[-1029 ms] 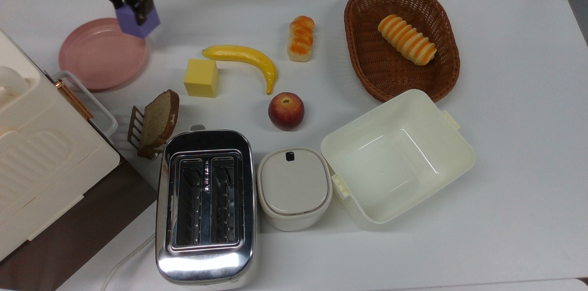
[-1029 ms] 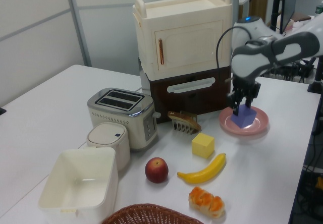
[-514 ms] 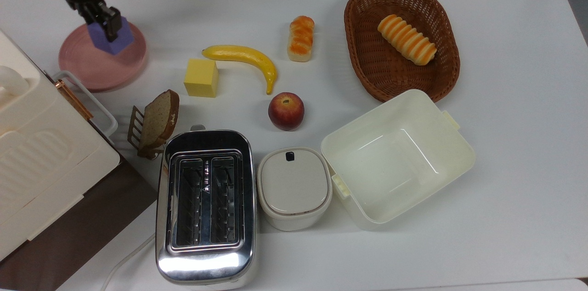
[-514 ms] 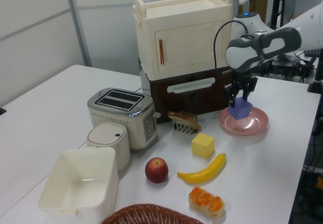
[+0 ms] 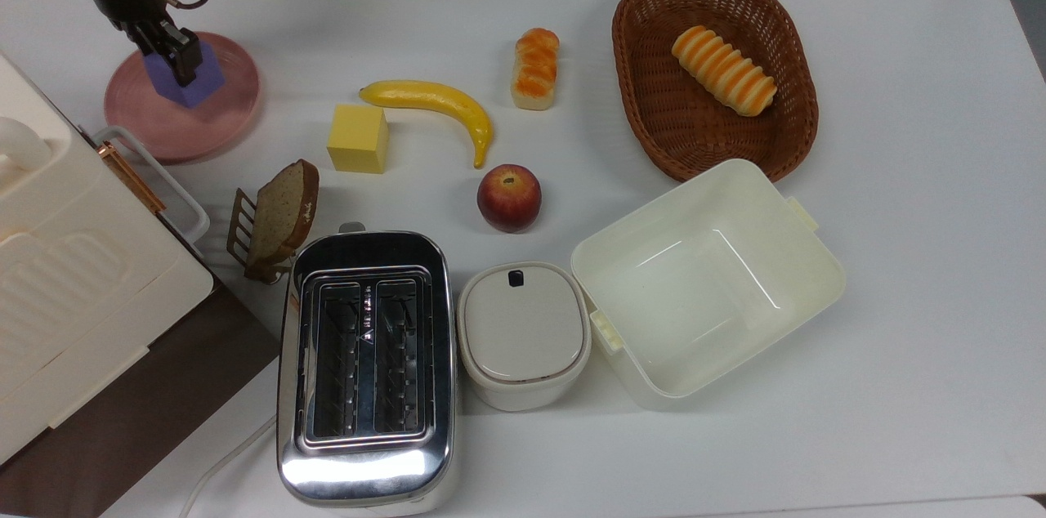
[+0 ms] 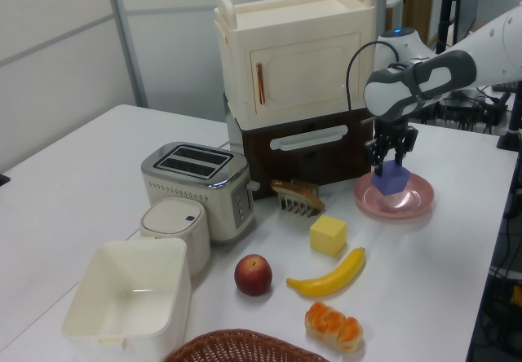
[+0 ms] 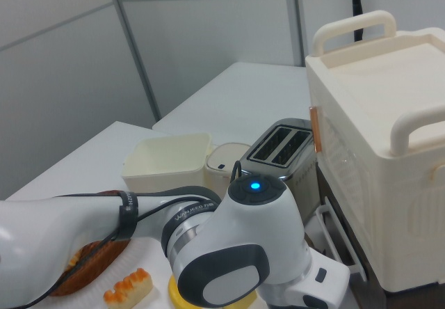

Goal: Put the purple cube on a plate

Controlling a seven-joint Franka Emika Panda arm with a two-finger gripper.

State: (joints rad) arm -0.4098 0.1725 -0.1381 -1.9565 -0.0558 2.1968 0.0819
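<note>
The purple cube sits over the pink plate, at the far left of the top view, with the gripper clenched on it from above; whether it touches the plate cannot be told. In the left view the cube hangs from the fingers while the arm reaches in from the left view's right, wrist pointing down. In the right view, faint lettering on the arm's black band is unreadable.
</note>
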